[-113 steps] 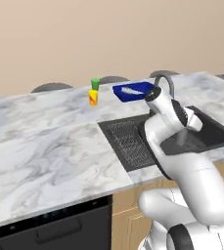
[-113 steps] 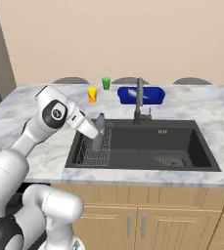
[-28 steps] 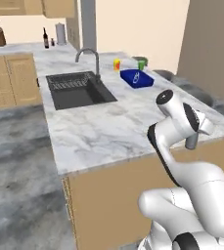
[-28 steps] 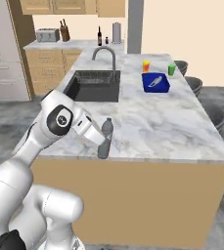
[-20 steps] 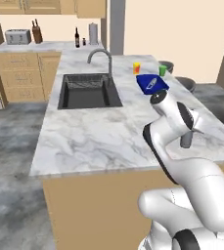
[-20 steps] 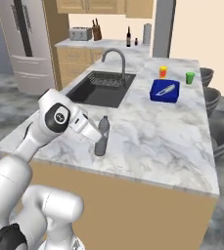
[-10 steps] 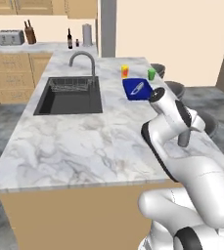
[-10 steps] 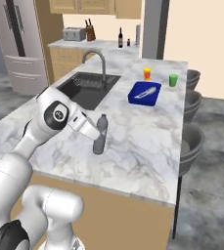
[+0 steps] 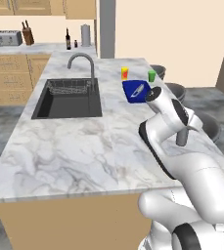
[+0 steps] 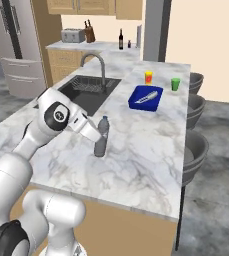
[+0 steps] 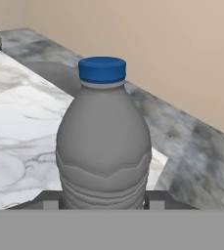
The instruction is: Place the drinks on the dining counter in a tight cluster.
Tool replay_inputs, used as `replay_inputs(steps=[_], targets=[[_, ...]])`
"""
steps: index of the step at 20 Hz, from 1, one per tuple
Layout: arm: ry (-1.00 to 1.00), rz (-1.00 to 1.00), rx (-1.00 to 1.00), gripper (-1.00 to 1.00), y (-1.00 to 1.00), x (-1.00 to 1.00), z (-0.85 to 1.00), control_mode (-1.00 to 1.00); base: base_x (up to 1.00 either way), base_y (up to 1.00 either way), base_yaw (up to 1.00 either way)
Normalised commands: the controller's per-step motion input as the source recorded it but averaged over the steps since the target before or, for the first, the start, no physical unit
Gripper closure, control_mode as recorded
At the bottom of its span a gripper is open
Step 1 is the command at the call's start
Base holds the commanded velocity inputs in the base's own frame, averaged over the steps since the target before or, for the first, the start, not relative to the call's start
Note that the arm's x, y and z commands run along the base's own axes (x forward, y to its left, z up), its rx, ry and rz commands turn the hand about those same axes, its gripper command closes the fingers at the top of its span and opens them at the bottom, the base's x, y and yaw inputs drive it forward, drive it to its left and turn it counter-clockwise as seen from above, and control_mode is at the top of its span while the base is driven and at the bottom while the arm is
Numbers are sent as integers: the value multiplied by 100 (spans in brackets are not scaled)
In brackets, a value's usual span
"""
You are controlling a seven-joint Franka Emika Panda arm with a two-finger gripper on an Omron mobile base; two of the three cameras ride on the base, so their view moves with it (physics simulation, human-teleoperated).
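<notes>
My gripper (image 10: 95, 134) is shut on the small grey bottle (image 10: 101, 137), held upright by its lower body over the dining counter (image 10: 142, 150) near its front part. In the hand view the grey bottle (image 11: 103, 141) with its blue cap stands close between the fingertips (image 11: 51, 202). From the left base view the grey bottle (image 9: 182, 137) shows past my arm near the counter's right edge (image 9: 74, 146). The tall dark wine bottle (image 9: 68, 39) (image 10: 120, 39) and the small reddish bottle (image 9: 75, 45) (image 10: 129, 44) stand on the far back counter.
A blue tray (image 9: 135, 91) (image 10: 146, 97), a yellow cup (image 10: 149, 77) and a green cup (image 10: 175, 84) sit at the island's far end. The black sink (image 9: 69, 97) and steel faucet (image 10: 98, 62) lie left. Stools (image 10: 196, 150) line the right side.
The whole scene has shifted as the base drove around the island. The arm keeps its pose and the grey bottle stays in the gripper.
</notes>
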Motion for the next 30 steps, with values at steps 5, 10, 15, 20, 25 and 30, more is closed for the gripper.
replay_inputs(steps=[5,10,15,20,25,30], targets=[[0,0,0,100,0,0,0,100,1,0,0],[7,29,-1,100,0,70,10,-100,6,0,1],[29,43,-11,100,0,90,50,-100,0,0,0],[1,36,-1,100,-1,37,40,-100,0,0,0],[-16,53,10,100,-22,7,-15,-100,0,0,0],[-2,86,8,100,-2,0,-2,-100,0,0,0]])
